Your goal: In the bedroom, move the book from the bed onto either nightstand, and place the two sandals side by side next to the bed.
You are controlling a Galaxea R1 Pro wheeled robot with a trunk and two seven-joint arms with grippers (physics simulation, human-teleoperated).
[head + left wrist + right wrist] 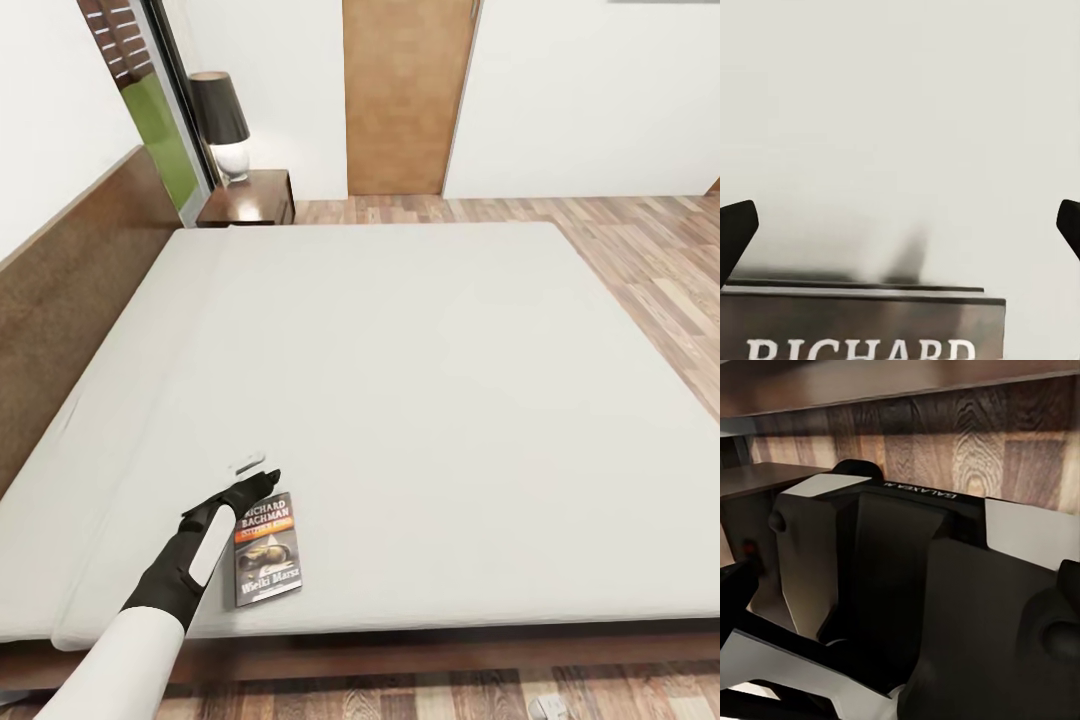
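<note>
Left wrist: book (862, 322) before spread fingers (736, 225)

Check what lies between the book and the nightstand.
Only bare off-white mattress of the bed in the head view: nothing rests between the book and the nightstand.

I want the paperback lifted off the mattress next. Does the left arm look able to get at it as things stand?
Probably yes. The left gripper is open and hovers at the top edge of the book, which lies flat near the edge of the bed with nothing over it.
</note>
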